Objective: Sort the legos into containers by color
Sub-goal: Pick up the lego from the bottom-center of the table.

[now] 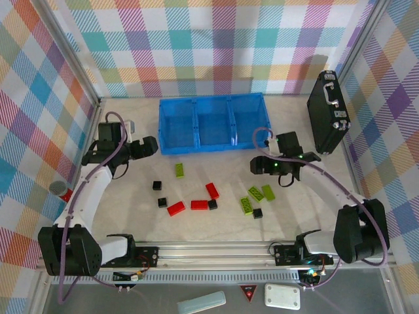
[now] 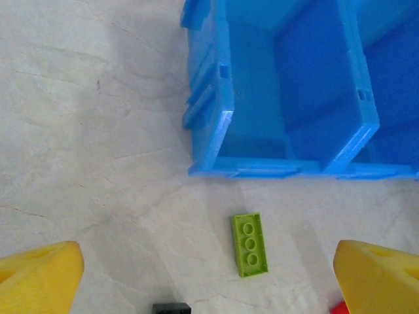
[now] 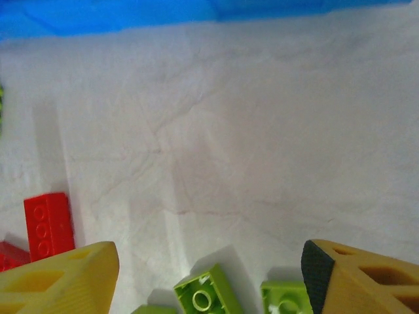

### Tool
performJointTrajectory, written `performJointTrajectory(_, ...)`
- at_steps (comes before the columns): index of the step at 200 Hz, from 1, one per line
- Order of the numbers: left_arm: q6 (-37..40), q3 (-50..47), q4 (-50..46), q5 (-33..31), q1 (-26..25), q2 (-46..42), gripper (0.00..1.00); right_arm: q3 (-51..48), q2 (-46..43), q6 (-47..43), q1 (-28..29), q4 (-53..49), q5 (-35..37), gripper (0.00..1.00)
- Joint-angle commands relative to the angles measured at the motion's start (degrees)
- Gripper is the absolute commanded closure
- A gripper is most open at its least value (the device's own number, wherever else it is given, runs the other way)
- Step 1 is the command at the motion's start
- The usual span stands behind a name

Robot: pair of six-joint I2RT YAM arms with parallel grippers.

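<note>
Enclosing plaid walls [image 1: 216,46], pale marbled table [image 1: 131,212].

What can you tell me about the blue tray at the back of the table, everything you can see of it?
The blue tray is one long piece of bright plastic, split by thin dividers into three square compartments, none holding a brick. It sits flat on the pale table, toward the far side. Nothing touches it; a lime-green brick lies just in front of its near wall.
</note>
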Motion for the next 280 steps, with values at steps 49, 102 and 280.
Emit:
performJointTrajectory(49, 12.5, 5.4, -11.7, -2.8, -0.1, 2.8, 0.0, 3.3, 3.3, -1.7, 5.9, -15.2, 4.2, 0.36)
performJointTrajectory(102, 13.0, 2.4, -7.7, -3.1, 0.4, 3.4, 0.0, 7.0, 6.4, -4.8, 9.0, -20.0, 7.2, 0.43)
performJointTrajectory(280, 13.3, 1.1, -6.4, -5.1, 3.5, -0.9, 0.0, 17.2, 22.9, -12.8, 19.1, -27.1, 17.6, 0.42)
